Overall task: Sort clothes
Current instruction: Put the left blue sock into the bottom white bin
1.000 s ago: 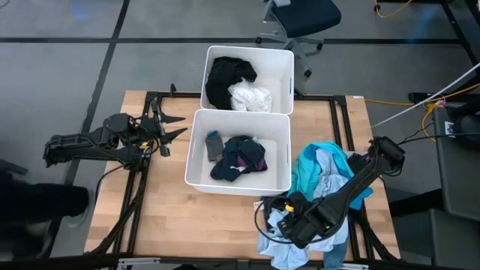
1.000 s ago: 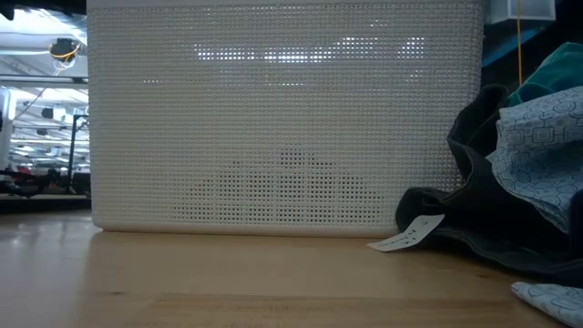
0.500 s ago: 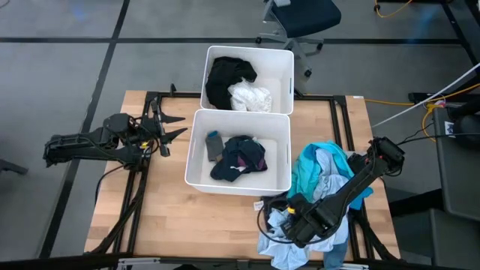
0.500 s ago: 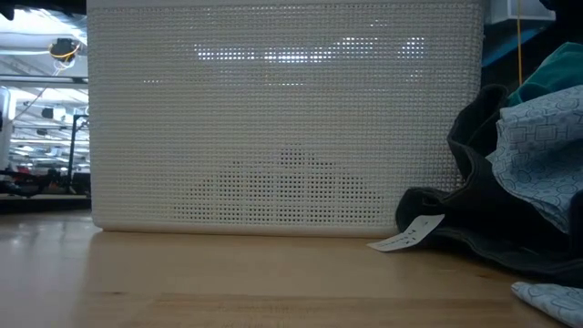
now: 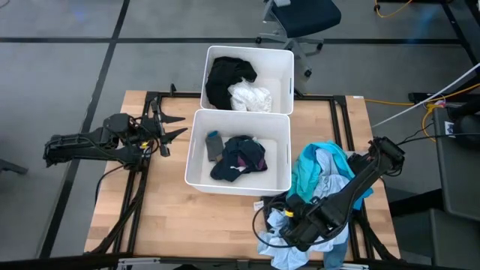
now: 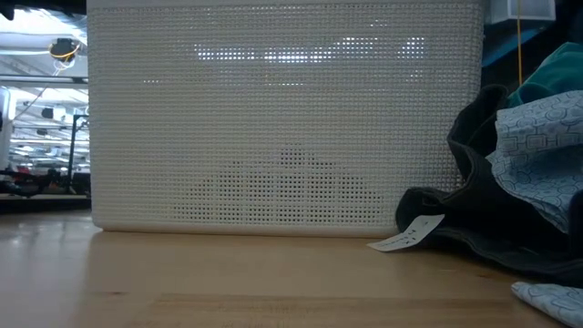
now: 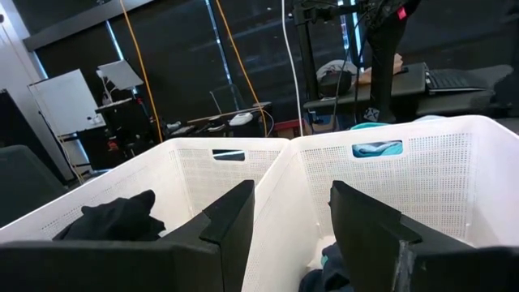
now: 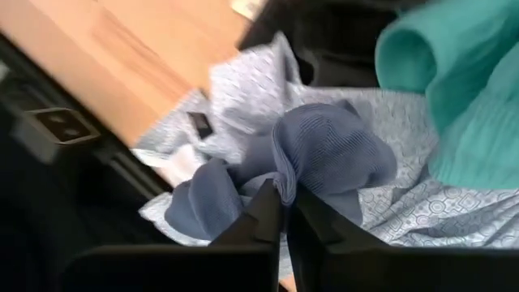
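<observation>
Right claw (image 8: 285, 212) clamped on blue-grey sock (image 8: 324, 158) | arm angled low over pile | left claw (image 5: 174, 126) apart

It looks like a robotics lab: a whiteboard (image 7: 66, 99), hanging cables (image 7: 229, 61), an office chair (image 5: 304, 19) and cluttered workbenches (image 7: 223, 123).

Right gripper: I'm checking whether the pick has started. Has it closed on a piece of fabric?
Yes, the right gripper is pinched shut on a fold of the blue-grey garment in the pile.

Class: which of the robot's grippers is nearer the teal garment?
Right. The right gripper works in the pile beside the teal garment; the left gripper waits beyond the bins.
</observation>
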Robot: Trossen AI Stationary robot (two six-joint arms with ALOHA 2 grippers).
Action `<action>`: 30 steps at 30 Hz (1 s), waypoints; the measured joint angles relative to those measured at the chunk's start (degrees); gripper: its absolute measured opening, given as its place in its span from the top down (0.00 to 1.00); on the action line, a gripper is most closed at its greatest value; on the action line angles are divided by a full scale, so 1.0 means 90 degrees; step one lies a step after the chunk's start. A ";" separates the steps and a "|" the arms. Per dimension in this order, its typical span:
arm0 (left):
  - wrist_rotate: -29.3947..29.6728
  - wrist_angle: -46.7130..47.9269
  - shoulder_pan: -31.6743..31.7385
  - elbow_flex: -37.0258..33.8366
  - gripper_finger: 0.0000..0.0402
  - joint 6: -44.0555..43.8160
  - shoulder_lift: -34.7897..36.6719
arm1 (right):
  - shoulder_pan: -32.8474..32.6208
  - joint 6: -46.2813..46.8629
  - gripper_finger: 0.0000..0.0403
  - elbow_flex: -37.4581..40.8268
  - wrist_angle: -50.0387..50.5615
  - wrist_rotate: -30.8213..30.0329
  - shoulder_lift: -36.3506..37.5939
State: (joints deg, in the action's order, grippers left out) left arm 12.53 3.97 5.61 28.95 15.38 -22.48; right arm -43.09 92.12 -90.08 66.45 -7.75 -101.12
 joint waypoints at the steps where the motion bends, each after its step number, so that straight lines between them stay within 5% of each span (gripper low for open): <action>1: 0.0000 0.0000 0.0000 0.0000 0.63 -0.0002 0.0002 | 0.0000 -0.0060 0.98 -0.0130 0.0067 -0.0063 0.0000; 18: 0.0000 0.0000 0.0000 0.0000 0.63 0.0000 0.0001 | 0.0000 -0.1684 0.96 -0.1883 0.0075 -0.2292 0.0002; 30: -0.0002 -0.0002 0.0000 0.0000 0.63 0.0000 0.0002 | 0.0053 -0.3236 0.95 -0.2300 -0.0069 -0.3455 0.0002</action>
State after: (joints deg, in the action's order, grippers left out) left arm 12.52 3.95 5.61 28.95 15.38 -22.46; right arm -42.61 62.99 -110.78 65.83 -38.84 -101.10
